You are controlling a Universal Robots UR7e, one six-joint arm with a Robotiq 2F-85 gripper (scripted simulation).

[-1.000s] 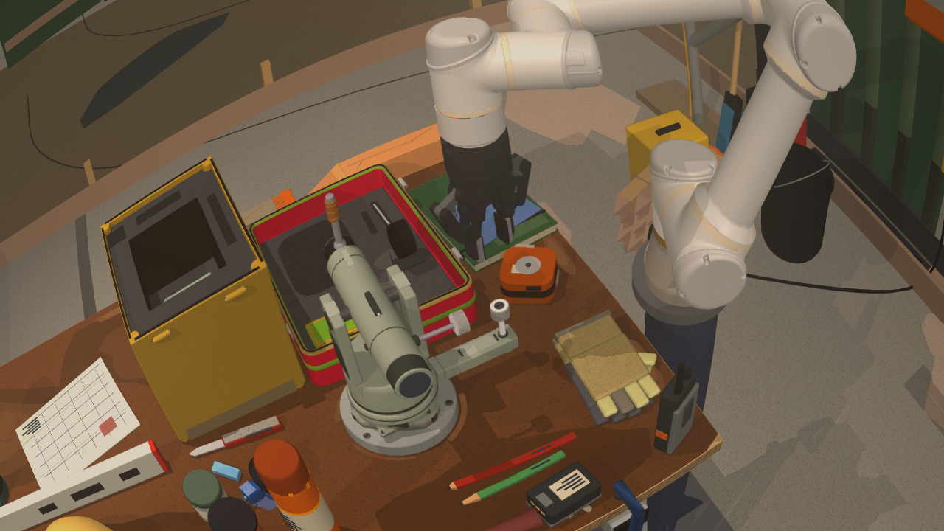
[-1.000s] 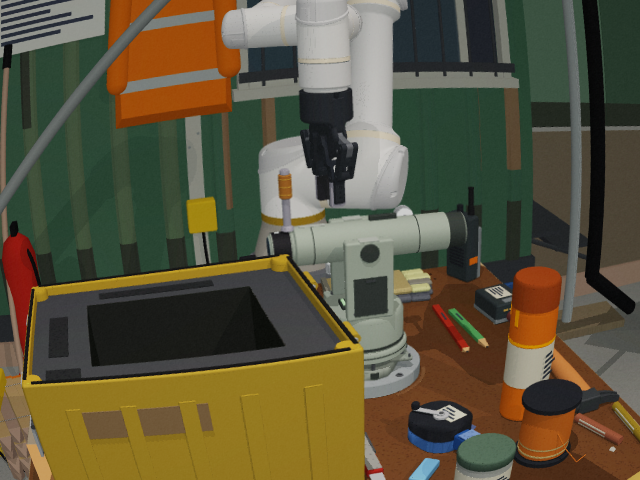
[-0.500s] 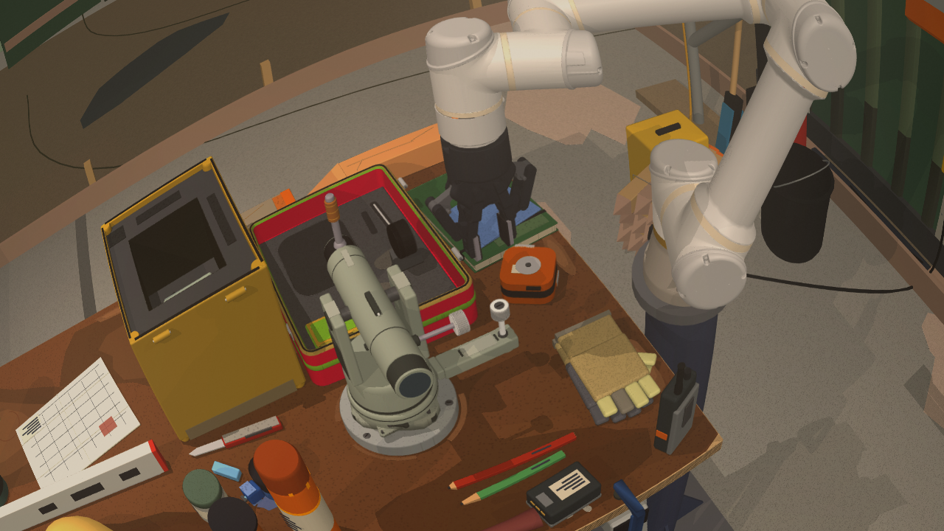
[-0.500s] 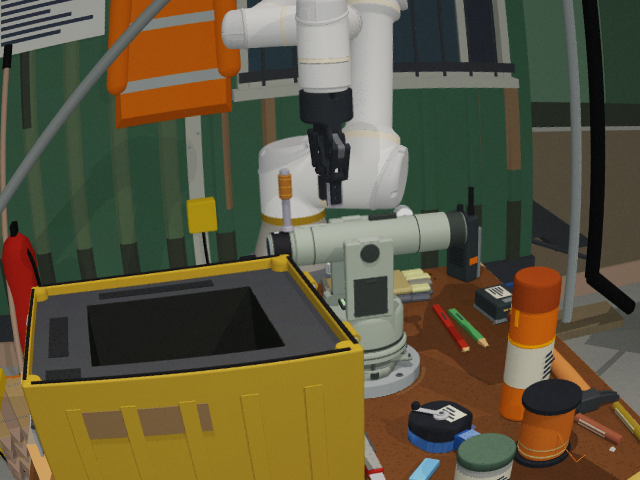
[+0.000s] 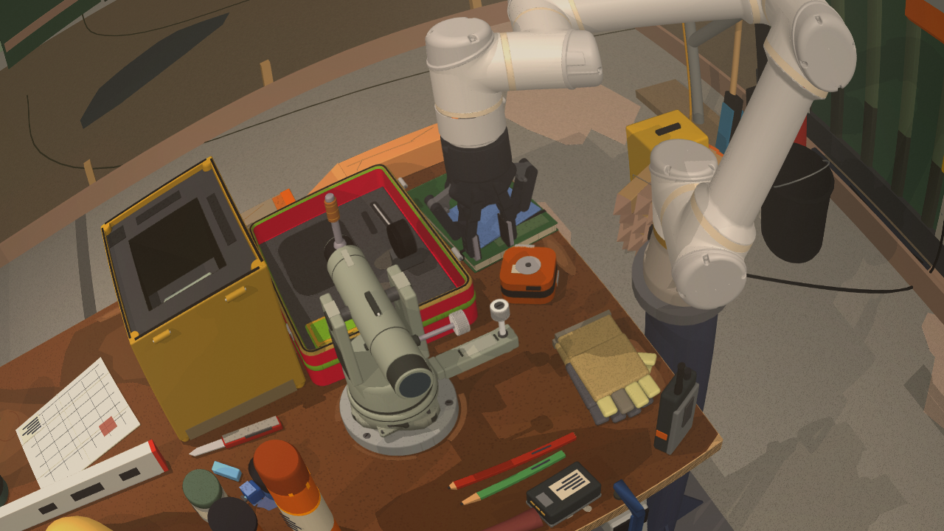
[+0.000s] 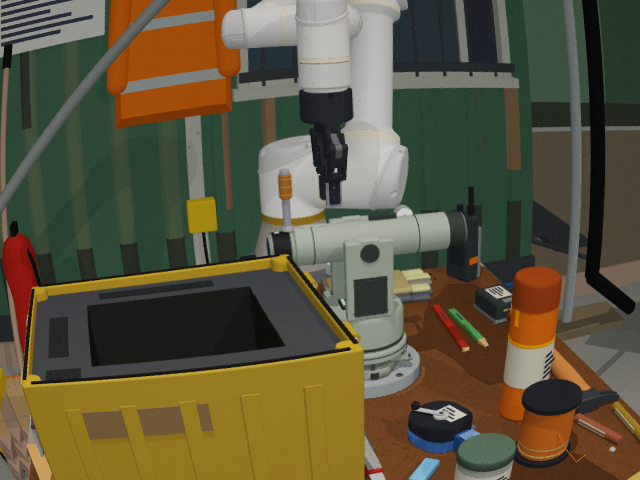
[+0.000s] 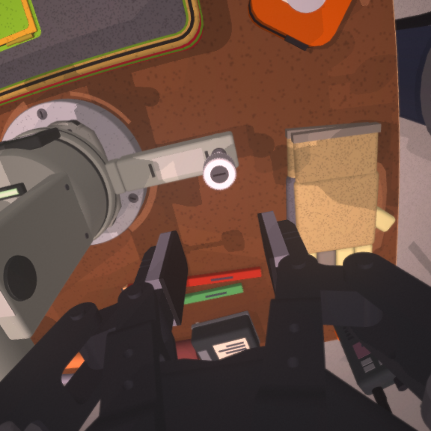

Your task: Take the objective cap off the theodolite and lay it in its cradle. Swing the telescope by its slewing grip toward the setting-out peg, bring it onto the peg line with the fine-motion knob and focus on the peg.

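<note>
The black objective cap stands on edge in the foam of the red case, partly hidden behind the theodolite's telescope. The telescope's bare lens faces the table's near edge, and its orange-banded slewing grip rises from the far end. The white fine-motion knob stands at the end of the arm reaching right from the base, and above and behind it hangs my gripper, open and empty. The setting-out peg is not in sight.
A yellow open-topped box stands left of the red case. An orange tape measure, work gloves, a radio, two pencils and a small device lie right of and before the theodolite. Cans and a spray bottle crowd the near-left corner.
</note>
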